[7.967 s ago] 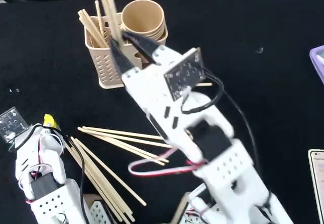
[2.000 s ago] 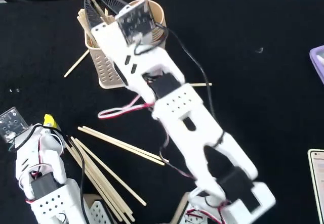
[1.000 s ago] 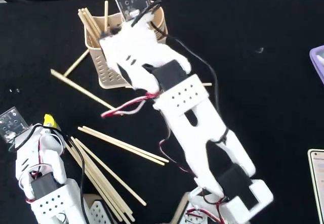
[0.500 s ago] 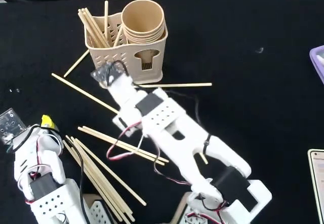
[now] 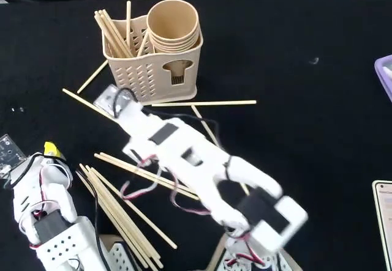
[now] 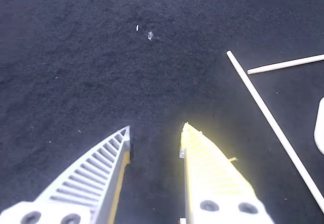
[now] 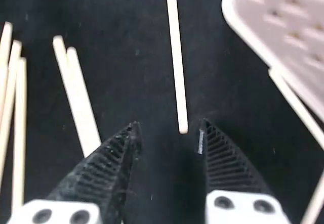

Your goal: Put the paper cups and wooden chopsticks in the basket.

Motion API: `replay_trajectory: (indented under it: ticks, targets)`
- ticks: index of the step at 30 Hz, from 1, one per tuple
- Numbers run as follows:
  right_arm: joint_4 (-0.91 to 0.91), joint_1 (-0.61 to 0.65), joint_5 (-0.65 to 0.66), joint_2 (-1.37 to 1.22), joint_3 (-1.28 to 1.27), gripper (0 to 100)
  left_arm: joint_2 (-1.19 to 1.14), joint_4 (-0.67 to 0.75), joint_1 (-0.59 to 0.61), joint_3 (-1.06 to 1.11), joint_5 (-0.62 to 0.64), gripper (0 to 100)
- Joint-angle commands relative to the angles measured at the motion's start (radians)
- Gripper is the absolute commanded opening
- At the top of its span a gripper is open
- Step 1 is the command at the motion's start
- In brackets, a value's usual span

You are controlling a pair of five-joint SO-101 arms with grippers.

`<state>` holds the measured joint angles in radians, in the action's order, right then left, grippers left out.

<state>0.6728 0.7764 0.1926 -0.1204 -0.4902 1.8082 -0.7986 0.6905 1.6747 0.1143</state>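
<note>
On a table draped in black cloth (image 5: 318, 136), the left arm (image 5: 43, 222) sits at 8 o'clock. Its left gripper (image 6: 156, 133) is spread moderately wide above the cloth with nothing between the fingers. A sheaf of loose wooden chopsticks (image 5: 122, 213) fans across the cloth at 7 o'clock, and a few single sticks lie nearer the middle. At 11 o'clock stands the perforated beige basket (image 5: 147, 75). It holds a stack of paper cups (image 5: 173, 23) and, beside them, several upright chopsticks (image 5: 113, 32). The right arm (image 5: 202, 167) stretches from 6 o'clock toward the basket. The right gripper (image 7: 168, 128) is low over the cloth and parted. It grips nothing, though the end of a single chopstick (image 7: 175, 57) lies between its tips. A purple object (image 5: 384, 75) pokes in at 3 o'clock and a white card (image 5: 383, 213) at 4 o'clock. Beyond the far edge the room is dark at left and pale at right.
</note>
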Motion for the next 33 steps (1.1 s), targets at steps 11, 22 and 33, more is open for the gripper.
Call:
replay_trajectory:
  ticks: [11,22,33]
  targets:
    - [0.038,-0.017,0.146,-0.2,0.193,1.5,0.012,0.012,0.007,-0.013,-0.008,17]
    - [0.247,-0.106,0.158,0.156,-0.025,1.1,0.012,0.012,0.005,-0.013,-0.008,17]
    - [0.292,-0.209,0.184,0.693,-0.407,1.1,0.014,0.012,0.005,-0.013,-0.008,17]
